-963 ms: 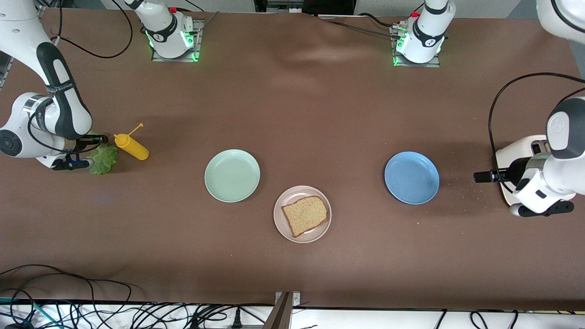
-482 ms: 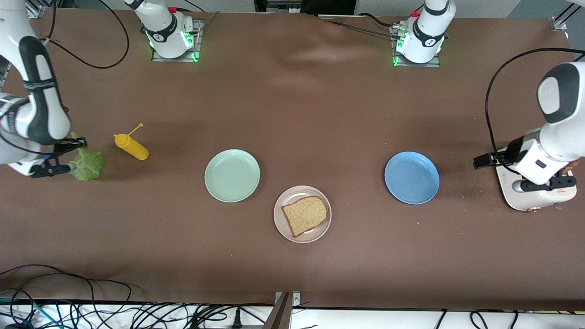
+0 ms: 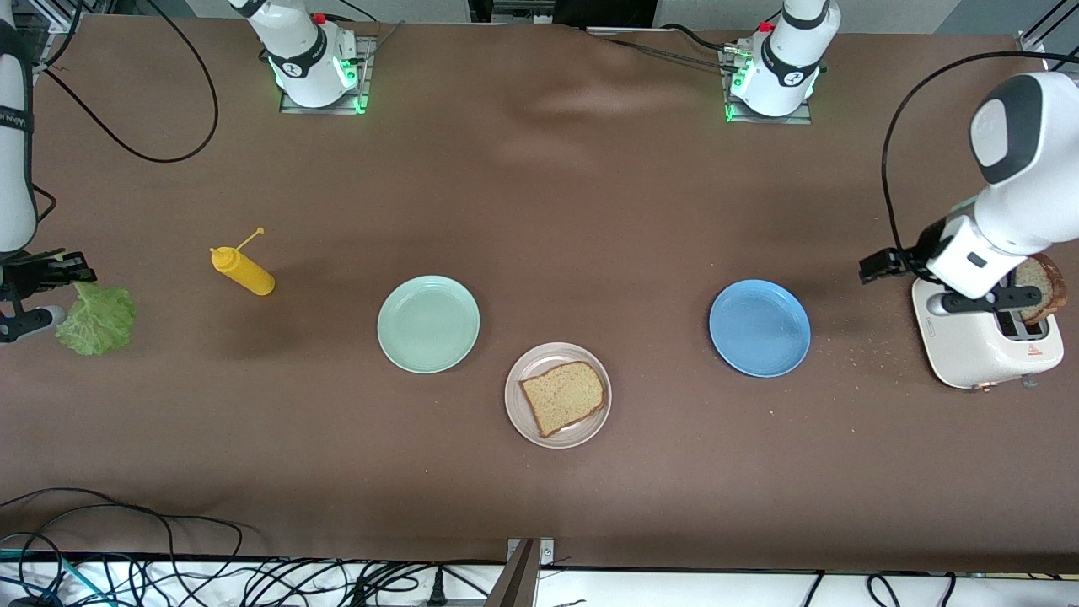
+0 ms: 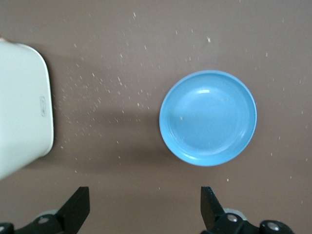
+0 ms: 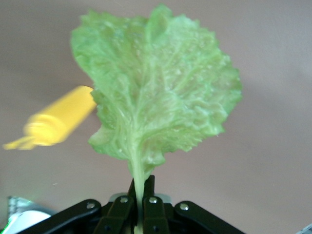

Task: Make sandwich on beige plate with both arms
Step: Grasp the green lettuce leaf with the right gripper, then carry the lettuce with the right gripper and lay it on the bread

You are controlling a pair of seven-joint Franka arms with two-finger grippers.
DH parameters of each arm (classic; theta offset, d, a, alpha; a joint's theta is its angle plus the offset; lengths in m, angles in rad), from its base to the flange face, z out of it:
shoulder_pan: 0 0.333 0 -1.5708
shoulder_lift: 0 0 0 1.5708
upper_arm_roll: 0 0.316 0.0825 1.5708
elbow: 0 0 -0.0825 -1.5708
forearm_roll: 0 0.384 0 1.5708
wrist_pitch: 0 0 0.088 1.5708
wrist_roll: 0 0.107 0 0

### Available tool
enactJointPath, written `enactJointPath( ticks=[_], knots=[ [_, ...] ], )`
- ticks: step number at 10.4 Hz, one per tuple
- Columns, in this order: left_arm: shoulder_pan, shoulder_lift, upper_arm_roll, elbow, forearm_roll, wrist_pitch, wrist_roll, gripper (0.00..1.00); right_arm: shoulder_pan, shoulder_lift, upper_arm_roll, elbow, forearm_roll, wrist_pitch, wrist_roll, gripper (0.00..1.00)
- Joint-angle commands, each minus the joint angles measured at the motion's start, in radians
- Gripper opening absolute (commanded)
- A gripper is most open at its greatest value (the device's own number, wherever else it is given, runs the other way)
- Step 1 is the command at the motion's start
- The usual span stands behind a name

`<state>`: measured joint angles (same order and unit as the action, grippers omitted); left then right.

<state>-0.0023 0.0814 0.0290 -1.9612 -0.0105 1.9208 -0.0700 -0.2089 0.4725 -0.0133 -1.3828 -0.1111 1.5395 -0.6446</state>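
The right gripper (image 5: 141,197) is pinched shut on the stem of the lettuce (image 3: 97,318), holding it up over the right arm's end of the table (image 3: 590,219). In the right wrist view the leaf (image 5: 156,92) hangs spread out from the closed fingers, with the yellow bottle (image 5: 56,122) blurred on the cloth below it. In the front view that bottle (image 3: 242,270) lies on its side, between the lettuce and the green plate (image 3: 428,324).

The left gripper (image 4: 144,209) has its fingers spread wide and grips nothing. Its arm stands over the toaster (image 3: 982,346) at the left arm's end of the table. A bread slice (image 3: 1041,291) sticks up out of the toaster's slot — partly hidden by the gripper body. The left wrist view looks down on the blue plate (image 4: 208,118), a corner of the toaster (image 4: 22,107) and scattered crumbs.

The beige plate (image 3: 558,394) sits near the middle of the table, nearer the front camera than the green plate and the blue plate (image 3: 759,328), roughly between them. One slice of bread (image 3: 563,397) lies flat on it — bare on top.
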Motion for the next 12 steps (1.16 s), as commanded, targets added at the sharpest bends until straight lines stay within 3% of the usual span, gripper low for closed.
enactJointPath(
  ticks=[1,3,4,6,9,12],
  knots=[
    [-0.012,-0.063,0.002,-0.126,0.034,0.03,-0.007,1.0,0.008,0.017,0.145,0.123,0.042,-0.094,-0.004,0.0],
    [-0.021,-0.074,0.002,-0.137,0.034,0.03,-0.007,1.0,0.019,0.017,0.27,0.142,0.154,-0.087,0.111,0.0],
    [-0.021,-0.074,0.002,-0.146,0.034,0.027,-0.007,1.0,0.055,0.017,0.326,0.142,0.153,-0.059,0.231,0.0],
    [-0.019,-0.109,0.002,-0.14,0.034,0.021,-0.01,1.0,0.185,0.044,0.34,0.142,0.151,0.124,0.296,0.0],
    [-0.019,-0.141,0.0,-0.055,0.021,-0.025,-0.01,1.0,0.35,0.128,0.337,0.143,0.136,0.322,0.384,0.0],
    [-0.021,-0.143,-0.001,0.086,0.021,-0.1,-0.002,1.0,0.472,0.22,0.335,0.143,-0.003,0.5,0.39,0.0]
  ],
)
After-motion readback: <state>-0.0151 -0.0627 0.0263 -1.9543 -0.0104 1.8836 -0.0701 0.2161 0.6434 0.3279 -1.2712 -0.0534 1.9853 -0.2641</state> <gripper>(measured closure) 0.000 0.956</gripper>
